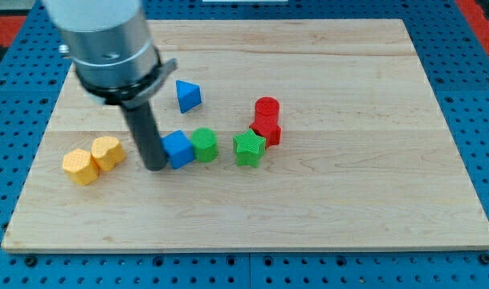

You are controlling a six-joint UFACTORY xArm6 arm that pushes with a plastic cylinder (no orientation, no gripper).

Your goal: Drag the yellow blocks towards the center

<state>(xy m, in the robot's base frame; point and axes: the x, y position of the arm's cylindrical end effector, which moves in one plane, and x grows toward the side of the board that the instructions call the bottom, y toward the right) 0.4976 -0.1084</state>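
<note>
Two yellow blocks sit at the view's left: one rounded yellow block (107,152) and a yellow hexagonal block (79,166) just below-left of it, touching. My tip (155,166) rests on the board right of them, about a block's width from the nearer yellow block. The tip stands right against the left side of a blue cube (178,148).
A green cylinder (205,144) touches the blue cube's right side. A green star block (249,148) lies further right, with a red block (267,129) and a red cylinder (266,107) above it. A blue triangular block (187,95) lies near the top. The wooden board (348,201) sits on a blue pegboard.
</note>
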